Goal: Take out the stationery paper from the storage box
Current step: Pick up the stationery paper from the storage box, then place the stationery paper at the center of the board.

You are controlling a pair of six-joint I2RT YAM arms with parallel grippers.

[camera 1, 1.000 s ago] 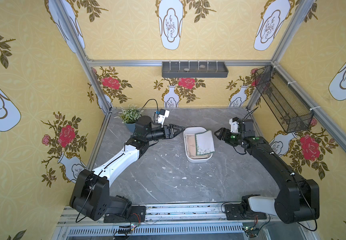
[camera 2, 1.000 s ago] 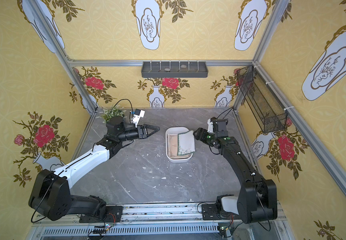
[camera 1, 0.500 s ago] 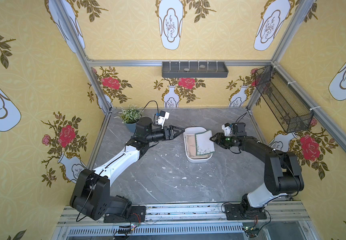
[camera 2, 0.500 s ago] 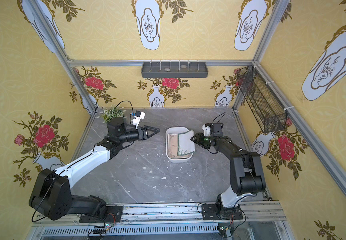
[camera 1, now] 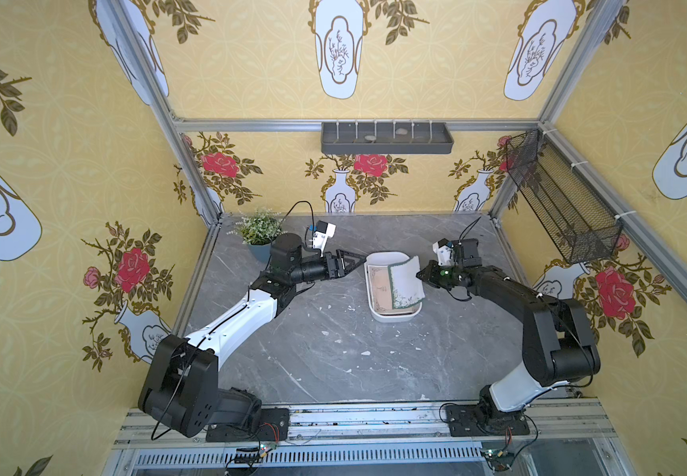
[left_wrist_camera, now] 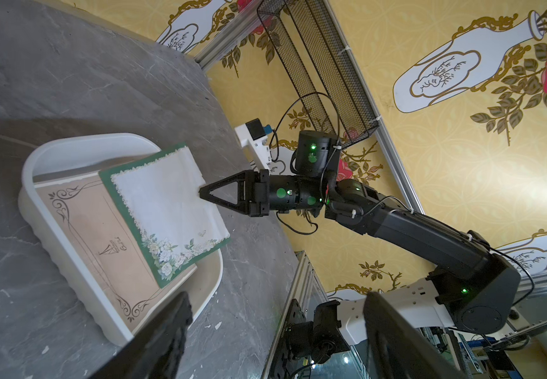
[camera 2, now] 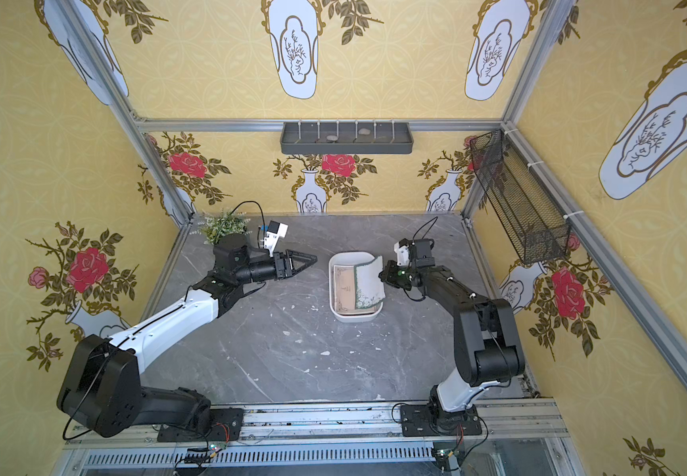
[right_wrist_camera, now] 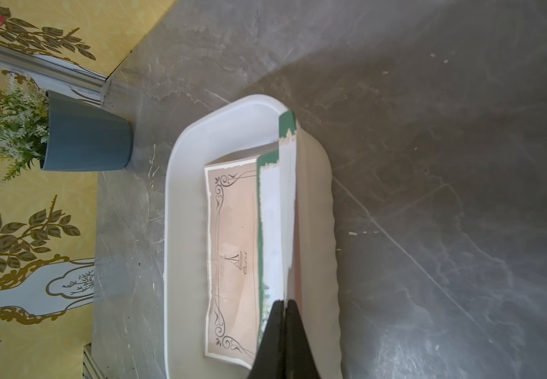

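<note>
Right tool point(camera 1: 419, 275) is clamped together on the outer edge of the green-bordered sheet point(camera 1: 405, 284), the top piece of the stationery paper; the left wrist view shows the pinch clearly point(left_wrist_camera: 201, 193). The held edge is lifted above the rim of the storage box point(camera 1: 377, 315) on the right arm's side. The sheet curves down from there, and its opposite edge lies inside the box on the tan sheet point(camera 1: 379, 284). The tan sheet lies flat on the box bottom, dark corner flourishes showing point(left_wrist_camera: 95, 236). Whether more sheets sit under it, cannot tell.

Left tool point(camera 1: 364, 259) has its jaws apart and holds nothing. It hovers just beside the box's far left corner, above the surface point(camera 1: 333, 350), pointing at the box and touching neither box nor paper.

The box sits on the surface between the two arms, toward the back. A potted plant point(camera 1: 257, 228) stands in the back left corner, behind the left arm.
</note>
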